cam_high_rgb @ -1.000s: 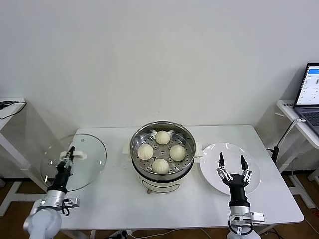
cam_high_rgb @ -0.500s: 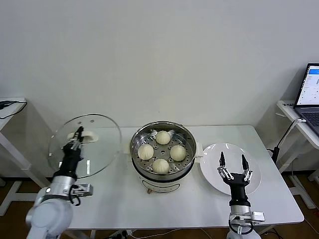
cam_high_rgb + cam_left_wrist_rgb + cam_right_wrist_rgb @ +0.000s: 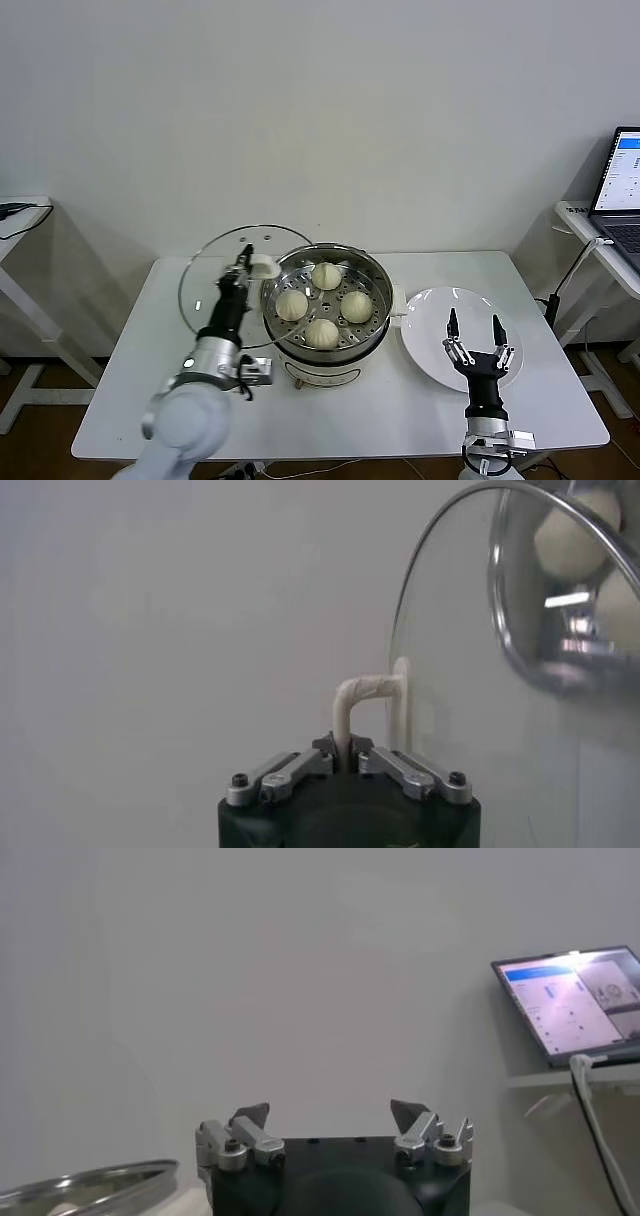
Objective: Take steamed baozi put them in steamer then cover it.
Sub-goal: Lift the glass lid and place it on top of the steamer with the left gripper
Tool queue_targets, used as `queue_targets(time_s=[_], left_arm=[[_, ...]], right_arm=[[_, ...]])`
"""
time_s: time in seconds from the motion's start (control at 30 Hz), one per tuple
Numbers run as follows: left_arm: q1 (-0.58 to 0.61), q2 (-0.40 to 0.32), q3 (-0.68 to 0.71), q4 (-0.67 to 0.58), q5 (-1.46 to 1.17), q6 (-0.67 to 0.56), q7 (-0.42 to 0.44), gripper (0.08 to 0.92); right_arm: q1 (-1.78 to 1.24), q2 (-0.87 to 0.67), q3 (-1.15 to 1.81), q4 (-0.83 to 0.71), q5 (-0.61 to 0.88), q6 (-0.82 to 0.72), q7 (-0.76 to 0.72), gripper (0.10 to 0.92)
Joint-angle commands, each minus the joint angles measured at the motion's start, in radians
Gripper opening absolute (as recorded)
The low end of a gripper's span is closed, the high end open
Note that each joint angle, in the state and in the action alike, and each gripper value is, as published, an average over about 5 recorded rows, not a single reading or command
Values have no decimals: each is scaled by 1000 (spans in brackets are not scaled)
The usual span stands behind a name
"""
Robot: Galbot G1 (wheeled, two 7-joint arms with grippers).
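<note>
On a white table [image 3: 420, 420] set against a pale wall, four steamed baozi [image 3: 323, 303] are seen resting on the perforated tray inside the stainless-steel steamer [image 3: 326, 353], which stands uncovered at the table's centre. At the pot's left side, a round glass lid [image 3: 215, 270] is held tilted in the air by the left gripper [image 3: 243, 267], its jaws clamped together on the lid's cream handle [image 3: 362, 696]; the lid's right edge is seen overlapping the steamer's rim in the head view. Through the glass, in the left wrist view, part of the steel rim and two of the buns can be made out. To the right of the steamer, just beside its side handle, an empty white plate [image 3: 430, 310] is laid flat. Over the plate's near edge, the right gripper [image 3: 474, 327] is held about level with its fingers spread wide apart, nothing between them. At the far right, an open laptop [image 3: 621, 190] is shown on a side table.
</note>
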Motion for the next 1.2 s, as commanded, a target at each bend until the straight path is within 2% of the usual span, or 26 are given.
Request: queue_targets(time_s=[0.03,0.5,1.2], left_arm=[[-163,-106,256,99,154,116,78,187],[-186,-272,250,291,241,128,77,187],[-165,-363,229,373,288,122,33,187]], right_arm=[[-1,7,3,-2,-9,1,1,823],[2,16,2,-20,-25,3,2,823],[15,18,-6,-52,-44,11,0,823]])
